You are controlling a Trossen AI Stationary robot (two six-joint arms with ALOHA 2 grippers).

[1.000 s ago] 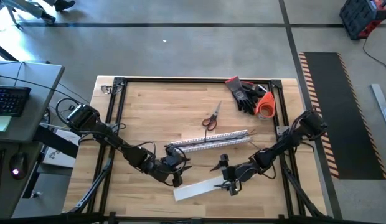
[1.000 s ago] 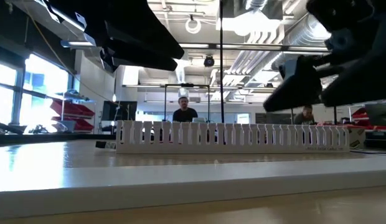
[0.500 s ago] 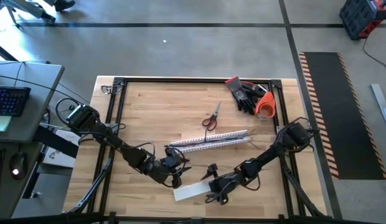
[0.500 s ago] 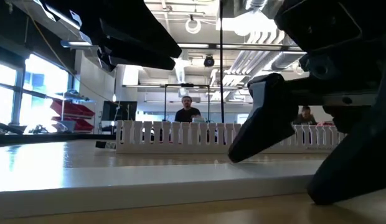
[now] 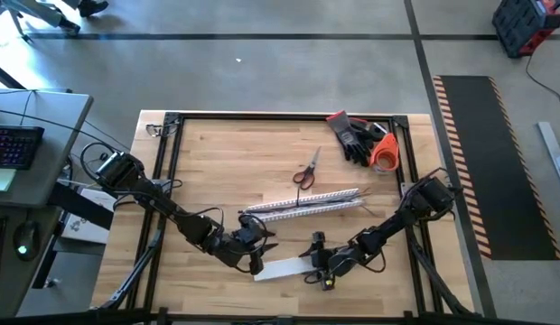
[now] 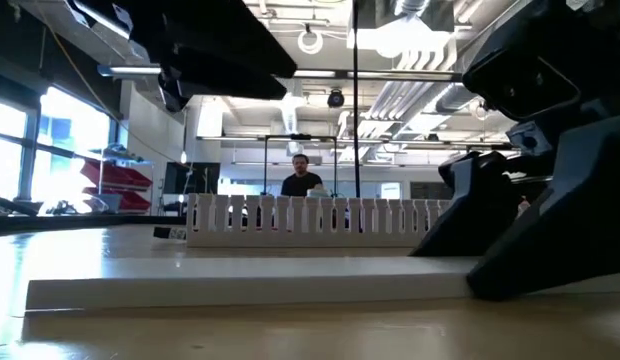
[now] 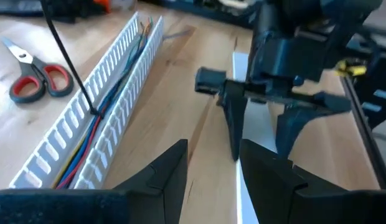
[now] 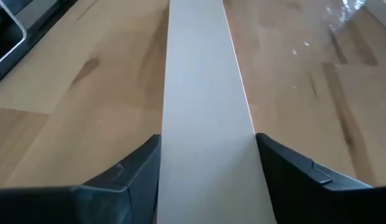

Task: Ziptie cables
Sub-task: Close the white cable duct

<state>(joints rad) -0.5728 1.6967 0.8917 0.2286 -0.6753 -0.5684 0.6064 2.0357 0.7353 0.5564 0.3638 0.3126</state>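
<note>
A flat white strip lies on the wood table near its near edge. My right gripper sits low over the strip's right end and is shut on it. My left gripper is open, just beyond the strip's left end, touching nothing. The white slotted duct lies flat mid-table. The cables run along inside the duct, showing blue, yellow and dark in the left wrist view. A thin black strand stands up from the duct. My right gripper holds the flat white strip at its right end, pinched across its width, with one finger against each long edge. The fingers come low from the table's right and lie along the strip. The strip's left part rests on the table.
Red-handled scissors lie beyond the duct. Black gloves and an orange roll sit at the far right corner. A black frame rims the table. A person sits in the room behind.
My right gripper came down and left over the strip's right end, then drew back a little toward the table's right. The strip shifted only a little on the table; in the low view its left end now shows. My left arm kept still.
</note>
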